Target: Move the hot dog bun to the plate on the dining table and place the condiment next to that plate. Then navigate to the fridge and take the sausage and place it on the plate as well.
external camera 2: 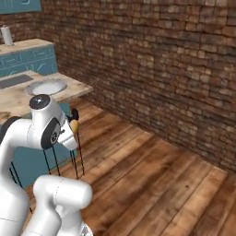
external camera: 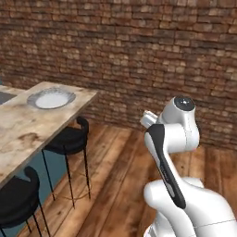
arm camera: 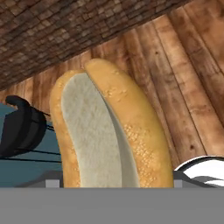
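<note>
Currently you have 1 hot dog bun in the hand view, standing close before the lens with its pale split side facing you; the gripper is pinching it from below, the fingertips themselves showing on either side of the bun's base. In the right base view, a small golden-tan end of the bun shows beside the arm's wrist, held in the air off the dining table's end.

You can count 1 plate, grey-rimmed with a white centre, near the far end corner of the dining table; it shows again in the right base view.

Note 2 black stools along the table's long edge in the left base view. The right base view adds 1 teal wall counter and 1 pale upright cylinder on it. A brick wall and a wood floor lie beyond the table.
</note>
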{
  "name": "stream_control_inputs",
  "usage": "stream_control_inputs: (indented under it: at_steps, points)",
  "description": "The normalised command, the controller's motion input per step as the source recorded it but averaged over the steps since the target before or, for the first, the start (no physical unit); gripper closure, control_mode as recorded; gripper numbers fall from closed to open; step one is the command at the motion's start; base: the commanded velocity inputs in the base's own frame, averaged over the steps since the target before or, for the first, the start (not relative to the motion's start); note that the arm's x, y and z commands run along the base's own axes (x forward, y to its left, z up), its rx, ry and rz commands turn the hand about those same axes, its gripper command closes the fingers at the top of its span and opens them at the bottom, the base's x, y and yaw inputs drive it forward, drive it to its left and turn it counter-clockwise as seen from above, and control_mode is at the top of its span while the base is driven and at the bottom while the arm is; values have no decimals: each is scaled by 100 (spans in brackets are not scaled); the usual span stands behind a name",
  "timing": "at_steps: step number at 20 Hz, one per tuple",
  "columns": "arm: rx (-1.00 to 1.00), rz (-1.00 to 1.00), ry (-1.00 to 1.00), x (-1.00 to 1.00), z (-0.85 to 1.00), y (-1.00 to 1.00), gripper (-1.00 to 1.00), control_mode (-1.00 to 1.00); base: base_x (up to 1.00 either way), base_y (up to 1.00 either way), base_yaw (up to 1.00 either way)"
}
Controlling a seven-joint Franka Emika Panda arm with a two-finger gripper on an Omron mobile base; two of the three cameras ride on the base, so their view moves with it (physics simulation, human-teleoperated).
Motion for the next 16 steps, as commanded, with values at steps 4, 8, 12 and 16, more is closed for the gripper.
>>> stream_control_inputs:
  at_steps: [4, 8, 12, 16]
  points:
    - [0, 0, 0, 0, 0, 0, 100, 100, 46, -19, 61]
    - [0, 0, 0, 0, 0, 0, 100, 100, 50, -16, 63]
    - [0, 0, 0, 0, 0, 0, 100, 100, 72, -16, 59]
    - [0, 0, 0, 0, 0, 0, 100, 100, 70, -50, 37]
